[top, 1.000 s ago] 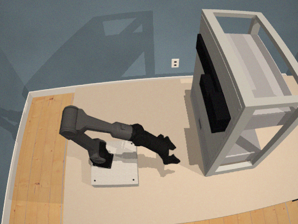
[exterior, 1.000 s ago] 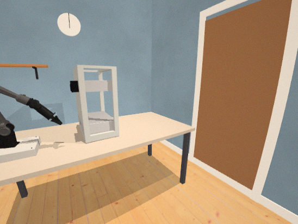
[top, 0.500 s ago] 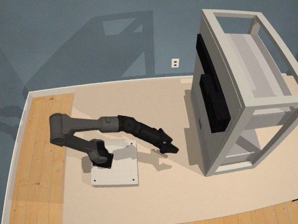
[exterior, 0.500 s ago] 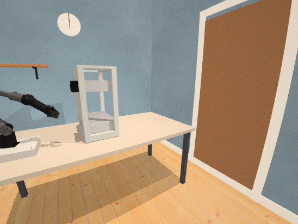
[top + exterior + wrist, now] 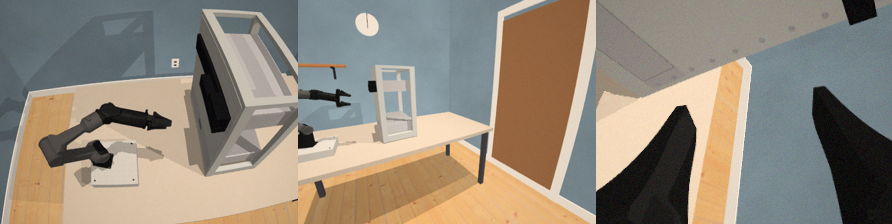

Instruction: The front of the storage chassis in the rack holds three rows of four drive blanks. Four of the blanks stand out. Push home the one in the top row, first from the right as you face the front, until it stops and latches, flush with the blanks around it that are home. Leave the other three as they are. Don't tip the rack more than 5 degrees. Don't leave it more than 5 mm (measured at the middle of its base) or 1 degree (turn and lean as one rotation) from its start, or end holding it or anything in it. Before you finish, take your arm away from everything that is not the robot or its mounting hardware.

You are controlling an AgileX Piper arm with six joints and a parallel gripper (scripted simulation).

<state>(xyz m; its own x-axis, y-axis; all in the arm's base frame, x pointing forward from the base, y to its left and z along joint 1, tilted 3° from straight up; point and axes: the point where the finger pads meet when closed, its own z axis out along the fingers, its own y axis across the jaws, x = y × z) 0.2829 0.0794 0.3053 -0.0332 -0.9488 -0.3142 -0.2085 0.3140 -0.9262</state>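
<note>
arm (image 5: 303, 94) cut off at exterior view's left edge, chassis front (image 5: 215, 109) seen edge-on so single blanks can't be told apart, rack (image 5: 721, 30) only partly in wrist view

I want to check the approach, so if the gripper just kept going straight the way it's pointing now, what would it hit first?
Probably the rack's front, somewhat below the protruding dark blanks; the open gripper is level and aimed that way, though depth is unclear.

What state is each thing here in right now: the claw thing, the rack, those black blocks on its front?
gripper: open, holding nothing, in the air short of the rack.
rack: upright on the table, untouched.
drive blanks: some stand out from the front; none pushed yet.
</note>
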